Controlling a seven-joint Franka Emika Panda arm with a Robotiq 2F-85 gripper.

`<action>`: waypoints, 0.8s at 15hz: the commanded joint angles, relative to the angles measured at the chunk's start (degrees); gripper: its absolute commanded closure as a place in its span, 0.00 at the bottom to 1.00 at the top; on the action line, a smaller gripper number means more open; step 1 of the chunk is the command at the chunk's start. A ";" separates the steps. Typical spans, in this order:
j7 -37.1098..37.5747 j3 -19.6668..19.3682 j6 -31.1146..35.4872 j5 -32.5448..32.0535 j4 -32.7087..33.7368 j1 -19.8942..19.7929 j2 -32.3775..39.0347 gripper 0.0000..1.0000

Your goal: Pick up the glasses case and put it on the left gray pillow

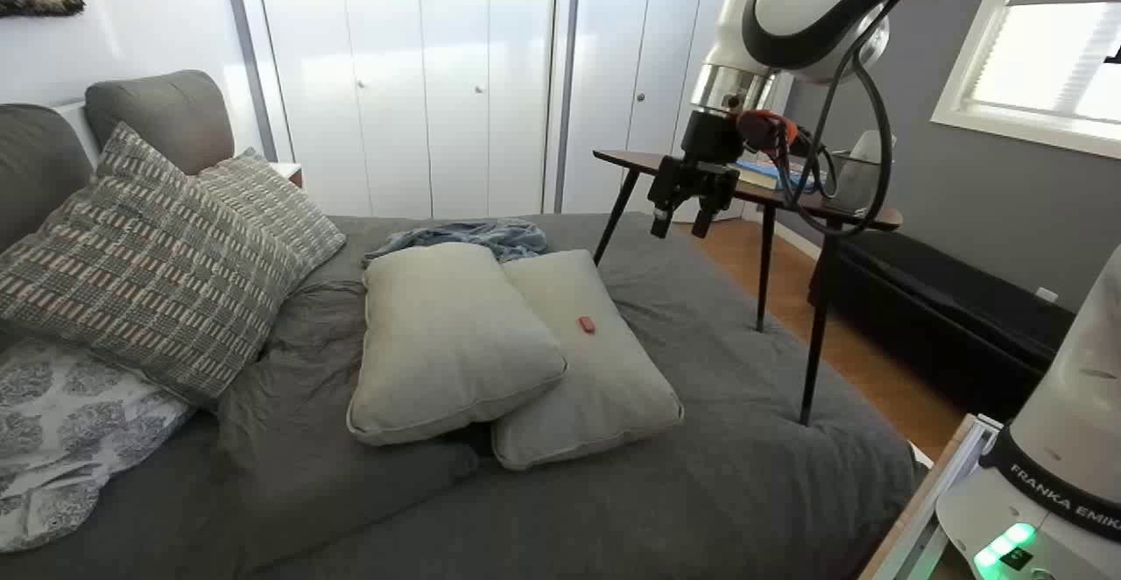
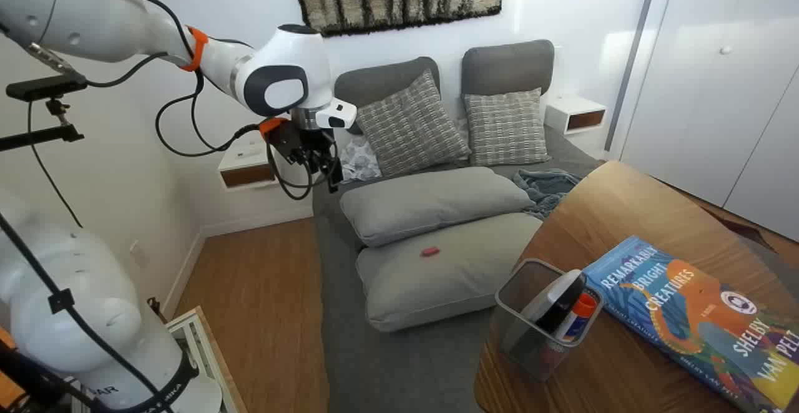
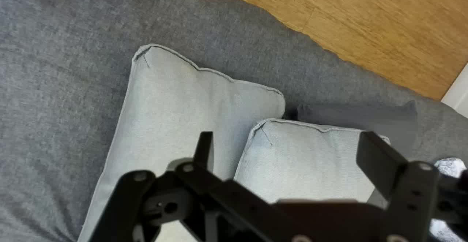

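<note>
The dark glasses case does not show in any view; I cannot tell where it is. The left gray pillow lies on the bed toward the plaid pillows and partly over the paler plain pillow; the left gray pillow shows in both exterior views [image 1: 447, 343] [image 2: 437, 201] and in the wrist view [image 3: 310, 154]. The paler pillow [image 1: 595, 370] [image 2: 462, 269] [image 3: 161, 110] lies beside and under it. My gripper [image 1: 682, 222] [image 2: 326, 173] [image 3: 292, 154] is open and empty, high above the bed. In the wrist view its fingers spread across the ends of both pillows.
A small red object [image 1: 587, 324] [image 2: 430, 251] lies on the paler pillow. A wooden table [image 2: 618, 201] bears a book [image 2: 693, 313] and a clear container [image 2: 530, 350]. Plaid pillows [image 1: 166, 265] lean at the headboard; a blue-grey throw [image 1: 499, 236] lies behind the pillows.
</note>
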 commanded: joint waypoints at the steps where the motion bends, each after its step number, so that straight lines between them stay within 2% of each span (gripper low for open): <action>1: -0.07 0.25 -0.14 0.07 0.08 -0.29 -0.01 0.00; 9: -0.07 0.25 -0.14 0.07 0.08 -0.29 -0.01 0.00; 12: 1.72 -0.11 1.20 -0.89 -0.60 -1.81 -1.01 0.00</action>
